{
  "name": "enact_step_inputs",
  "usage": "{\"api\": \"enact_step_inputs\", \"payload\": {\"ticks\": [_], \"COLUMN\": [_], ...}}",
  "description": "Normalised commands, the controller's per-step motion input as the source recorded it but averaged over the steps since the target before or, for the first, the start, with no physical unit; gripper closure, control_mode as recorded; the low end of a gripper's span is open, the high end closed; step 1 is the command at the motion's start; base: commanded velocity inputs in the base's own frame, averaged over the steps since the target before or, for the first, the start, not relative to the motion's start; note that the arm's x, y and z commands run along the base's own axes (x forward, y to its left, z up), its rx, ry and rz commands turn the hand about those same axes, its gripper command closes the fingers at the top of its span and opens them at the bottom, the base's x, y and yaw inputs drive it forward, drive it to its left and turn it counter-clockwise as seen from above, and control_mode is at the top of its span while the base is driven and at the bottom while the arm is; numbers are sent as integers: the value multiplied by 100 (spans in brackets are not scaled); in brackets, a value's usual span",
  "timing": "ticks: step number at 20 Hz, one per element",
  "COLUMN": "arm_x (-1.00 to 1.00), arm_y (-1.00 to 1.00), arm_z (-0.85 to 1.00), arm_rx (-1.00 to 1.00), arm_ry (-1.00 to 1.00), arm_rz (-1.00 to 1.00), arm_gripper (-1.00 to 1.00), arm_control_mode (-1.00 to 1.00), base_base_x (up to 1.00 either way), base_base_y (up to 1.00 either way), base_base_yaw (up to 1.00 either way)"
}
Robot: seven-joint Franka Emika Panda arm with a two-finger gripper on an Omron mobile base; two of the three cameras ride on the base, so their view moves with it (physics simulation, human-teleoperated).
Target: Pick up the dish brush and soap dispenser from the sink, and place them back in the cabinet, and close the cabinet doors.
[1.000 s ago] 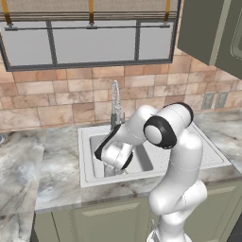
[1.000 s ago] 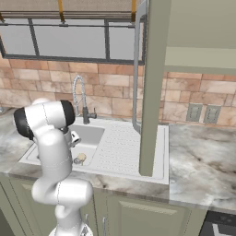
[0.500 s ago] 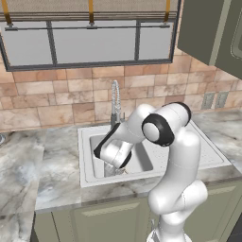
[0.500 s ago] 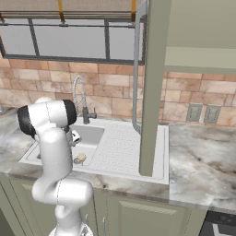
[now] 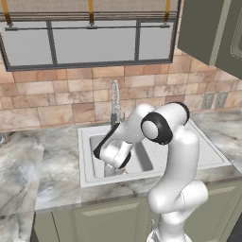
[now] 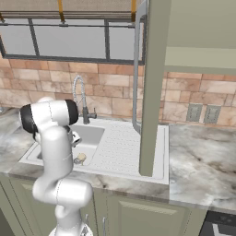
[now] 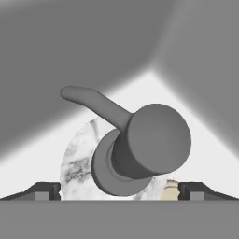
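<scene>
Over the last second the arm has barely moved in the sink (image 5: 90, 177). The soap dispenser (image 7: 140, 149) stands in the basin directly under the end effector (image 7: 119, 191), pump top uppermost, between the wide-open fingers; nothing is held. The dish brush (image 6: 81, 157) lies just beside it. Best to descend straight, centre on the pump neck, and close below the head without nudging the brush.

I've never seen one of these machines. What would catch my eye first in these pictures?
Probably the big white arm bending down from the counter edge into the sink, its jaws spread wide. From its hand camera you look straight down on the soap dispenser between them. To the right, a tall olive cabinet door stands swung open over the sink's drainboard.
</scene>
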Motion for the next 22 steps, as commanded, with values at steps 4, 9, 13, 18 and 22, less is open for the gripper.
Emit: {"api": "enact_step_inputs", "payload": {"ticks": [4, 9, 13, 18, 22], "arm_x": [0, 0, 0, 0, 0], "arm_y": [0, 0, 0, 0, 0], "arm_z": [-13, -14, -16, -16, -8], "arm_rx": [0, 0, 0, 0, 0], "arm_ry": [0, 0, 0, 0, 0], "arm_rz": [0, 0, 1, 1, 2], "arm_gripper": [-100, -100, -100, -100, -100], "arm_control_mode": [-100, -100, -100, -100, -100], "base_base_x": [0, 0, 0, 0, 0], "base_base_y": [0, 0, 0, 0, 0], "base_base_yaw": [0, 0, 0, 0, 0]}}
